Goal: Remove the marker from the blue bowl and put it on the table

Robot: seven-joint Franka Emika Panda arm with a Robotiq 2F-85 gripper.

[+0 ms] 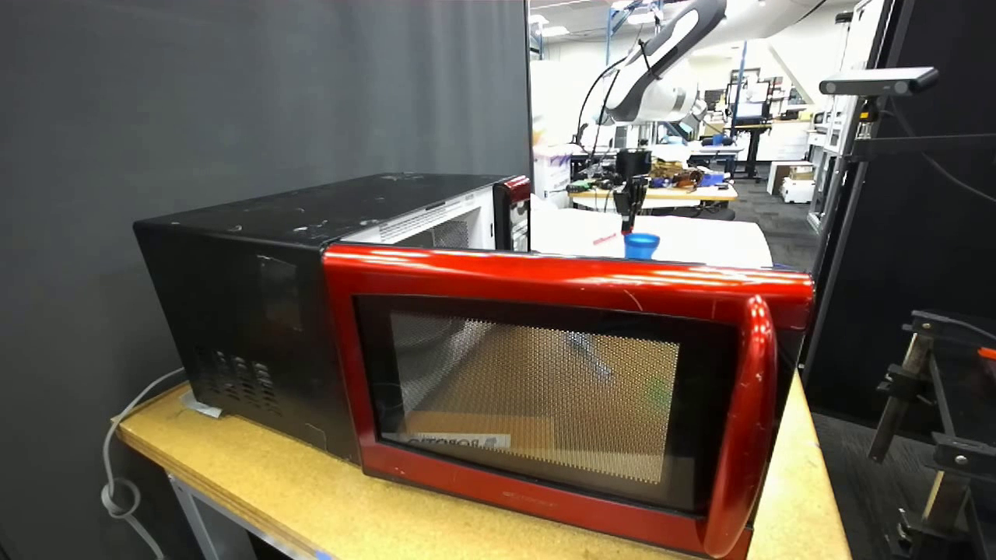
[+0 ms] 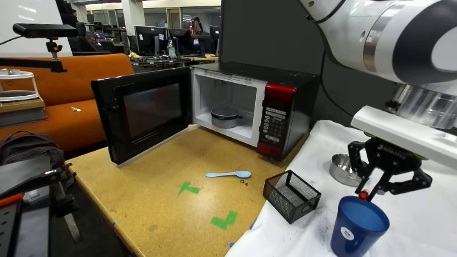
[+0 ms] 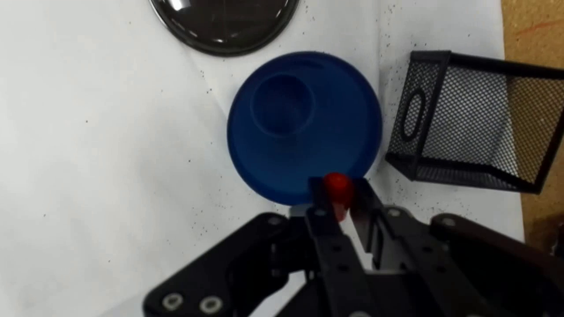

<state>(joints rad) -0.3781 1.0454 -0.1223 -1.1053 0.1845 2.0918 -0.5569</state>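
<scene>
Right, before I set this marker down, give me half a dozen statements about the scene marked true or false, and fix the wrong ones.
1. The gripper is closed on the marker. True.
2. The blue cup lies on its side. False: it stands upright on the white table.
3. The black mesh basket is beside the blue cup. True.
4. The microwave door is shut. False: it stands open.
5. A round container sits inside the microwave. True.
6. The light blue spoon is in the microwave. False: it lies on the tan bench top.
</scene>
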